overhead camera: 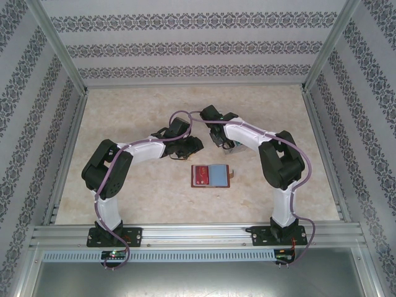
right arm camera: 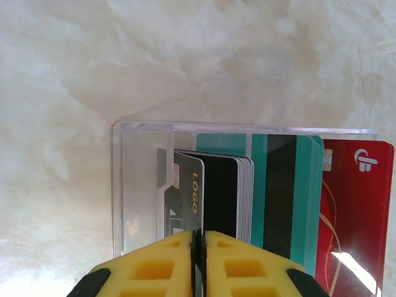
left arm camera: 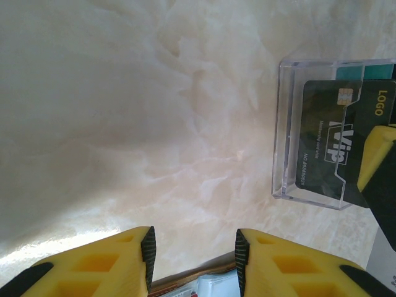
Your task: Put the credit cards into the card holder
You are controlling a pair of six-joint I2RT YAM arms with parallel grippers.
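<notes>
Right gripper (right arm camera: 198, 238) seemingly pinches grey card (right arm camera: 185, 192) edge; open table (right arm camera: 74, 80) leftward.

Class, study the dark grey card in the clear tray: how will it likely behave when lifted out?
The dark grey card looks thin yet shows no bend, so it is probably stiff and light. Its smooth face may slip in the right claw pinching its edge. The clear tray looks light, so it might shift or tip.

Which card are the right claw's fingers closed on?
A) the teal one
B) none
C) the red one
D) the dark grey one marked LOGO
D: the right claw pinches the dark grey card standing in the clear tray, with the teal card and red card beside it.
</notes>
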